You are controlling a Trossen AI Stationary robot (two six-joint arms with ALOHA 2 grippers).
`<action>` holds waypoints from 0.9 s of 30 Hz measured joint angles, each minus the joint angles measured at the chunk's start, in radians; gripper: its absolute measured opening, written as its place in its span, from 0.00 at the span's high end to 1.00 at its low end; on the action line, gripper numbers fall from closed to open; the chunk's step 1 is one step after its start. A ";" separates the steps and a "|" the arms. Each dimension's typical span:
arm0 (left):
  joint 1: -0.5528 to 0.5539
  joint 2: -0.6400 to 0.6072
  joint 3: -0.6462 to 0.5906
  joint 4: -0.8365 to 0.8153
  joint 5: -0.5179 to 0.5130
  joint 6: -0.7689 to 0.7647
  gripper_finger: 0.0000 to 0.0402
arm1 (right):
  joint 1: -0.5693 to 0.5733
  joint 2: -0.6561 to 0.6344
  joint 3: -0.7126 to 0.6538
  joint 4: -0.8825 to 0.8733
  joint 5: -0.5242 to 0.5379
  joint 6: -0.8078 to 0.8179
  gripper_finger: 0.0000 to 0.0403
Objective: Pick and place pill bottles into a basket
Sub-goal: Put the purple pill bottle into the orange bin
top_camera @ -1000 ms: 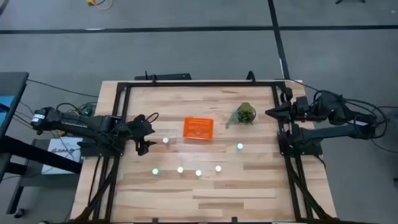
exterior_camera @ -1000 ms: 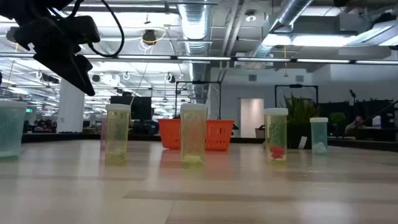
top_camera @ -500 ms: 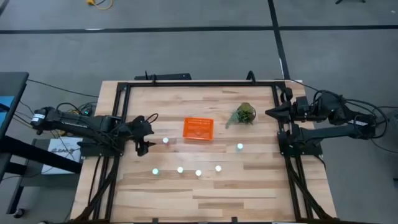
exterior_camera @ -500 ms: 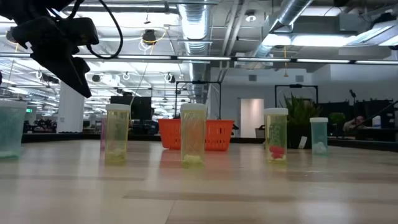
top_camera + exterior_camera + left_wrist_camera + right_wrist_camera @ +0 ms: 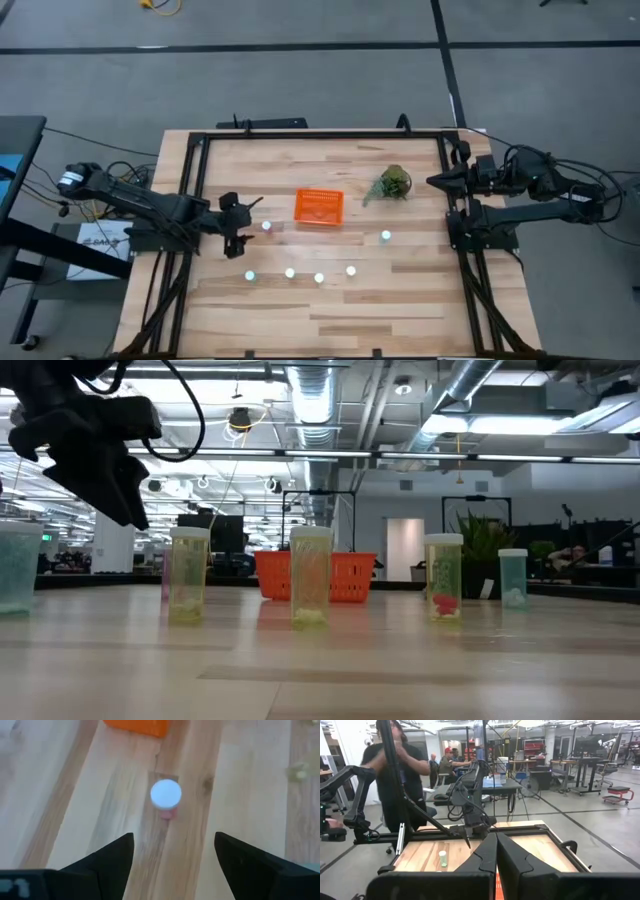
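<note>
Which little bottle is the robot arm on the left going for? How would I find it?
Look straight down at the wooden table and find the orange basket in the middle. The bottle is the white cap just left of the basket, right in front of the left gripper, whose jaws are open. It sits alone near the basket, while four others line up in a row lower down.

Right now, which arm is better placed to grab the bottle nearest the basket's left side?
Left. Its gripper hovers, fingers open, beside that pill bottle; the right gripper is parked at the table's far edge.
</note>
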 joint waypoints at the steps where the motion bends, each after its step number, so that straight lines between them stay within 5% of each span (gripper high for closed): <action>1: 0.000 0.011 0.000 0.014 0.001 0.006 0.33 | 0.000 0.000 0.000 0.000 0.000 0.000 1.00; 13: 0.011 0.142 0.000 0.107 -0.067 0.017 0.33 | 0.000 0.000 0.000 0.000 0.000 0.000 1.00; 27: 0.107 0.244 0.000 0.237 0.024 0.076 0.33 | 0.000 0.000 0.000 0.000 0.000 0.000 1.00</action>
